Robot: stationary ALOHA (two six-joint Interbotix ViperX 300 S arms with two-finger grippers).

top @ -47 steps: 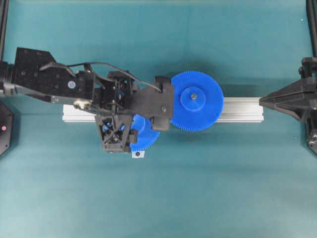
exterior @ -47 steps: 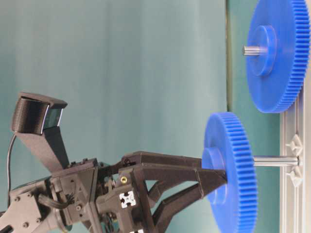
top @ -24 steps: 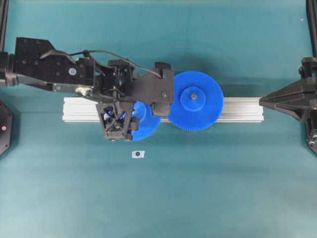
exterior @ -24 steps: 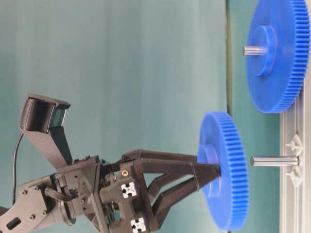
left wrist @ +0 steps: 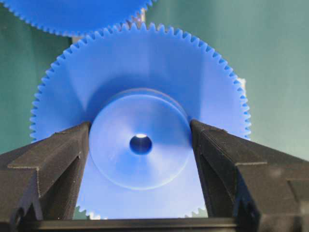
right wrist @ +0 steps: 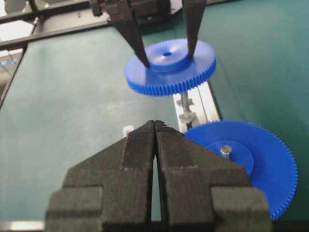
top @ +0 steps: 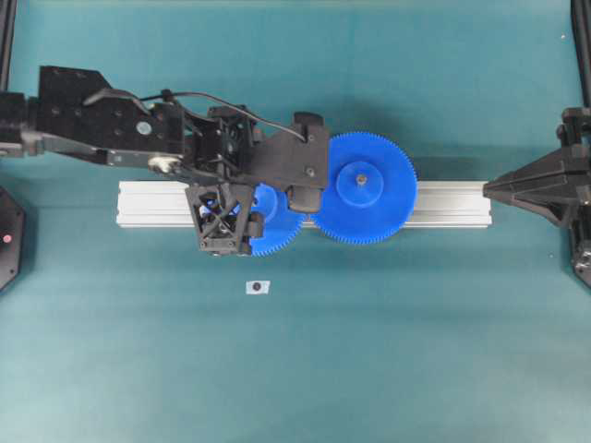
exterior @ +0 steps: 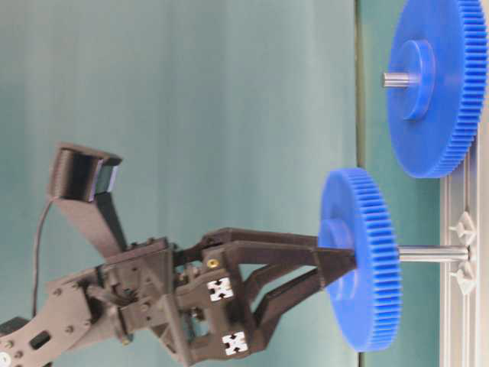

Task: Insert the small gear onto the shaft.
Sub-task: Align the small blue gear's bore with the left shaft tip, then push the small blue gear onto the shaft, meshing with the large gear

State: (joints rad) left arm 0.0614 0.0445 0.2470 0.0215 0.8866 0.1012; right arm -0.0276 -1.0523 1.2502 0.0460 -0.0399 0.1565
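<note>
In the overhead view, going from nine o'clock toward three: the left gripper (top: 263, 210) reaches in from the left edge and grips the small gear (top: 273, 231) by its raised hub, one finger on each side. The left wrist view shows this best: the two black fingers (left wrist: 58, 159) press against the hub at nine and three o'clock, jaws spread fairly wide to span it, with the dark centre hole midway between them. The small gear (left wrist: 140, 125) fills that view, with a slice of the bigger gear (left wrist: 77, 14) at twelve o'clock.

From table level, the small gear (exterior: 359, 256) is at the tip of the shaft (exterior: 432, 253), held high with bare pin showing between the gear and the clear winged base on the aluminium rail (exterior: 458, 267). The right wrist view agrees: the gear (right wrist: 169, 67) is held above the shaft (right wrist: 183, 104), well clear of the rail.

Just to the right, the bigger gear (top: 363, 187) lies on the rail (top: 443, 205), its teeth close beside the small gear's. At six o'clock from the small gear a tiny white piece (top: 257, 287) lies alone on the mat.

At three o'clock the right gripper (top: 489, 189) points inward, its fingers (right wrist: 140, 159) pressed together and empty.

No readable writing appears anywhere; the left gripper carries only small black-and-white markers (exterior: 221, 289). The surface is a teal mat (top: 295, 369) with black frame bars at the edges.
</note>
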